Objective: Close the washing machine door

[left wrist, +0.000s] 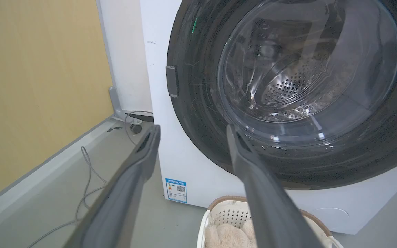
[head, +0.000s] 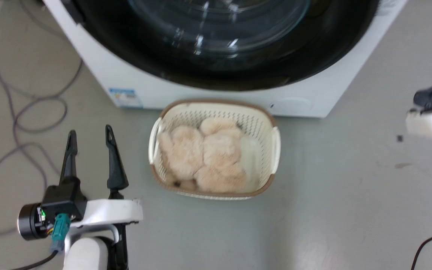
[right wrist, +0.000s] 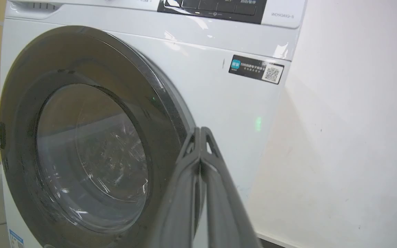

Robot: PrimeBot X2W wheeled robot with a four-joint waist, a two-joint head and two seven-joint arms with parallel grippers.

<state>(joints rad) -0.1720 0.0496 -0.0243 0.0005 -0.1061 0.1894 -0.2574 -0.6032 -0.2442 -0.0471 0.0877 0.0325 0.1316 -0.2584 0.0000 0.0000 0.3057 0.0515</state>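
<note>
Black-rimmed with clear glass, the washing machine door (head: 219, 41) lies against the washer (head: 133, 86) at twelve o'clock, head view. At eight o'clock the left gripper (head: 90, 132) has its jaws wide apart, empty; the right gripper (right wrist: 200, 132) has its jaws pressed together, empty.

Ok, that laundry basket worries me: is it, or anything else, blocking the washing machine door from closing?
Nothing visible does. The basket sits on the floor below the lower rim of the washing machine door, and the door already looks flush against the washer front.
</note>
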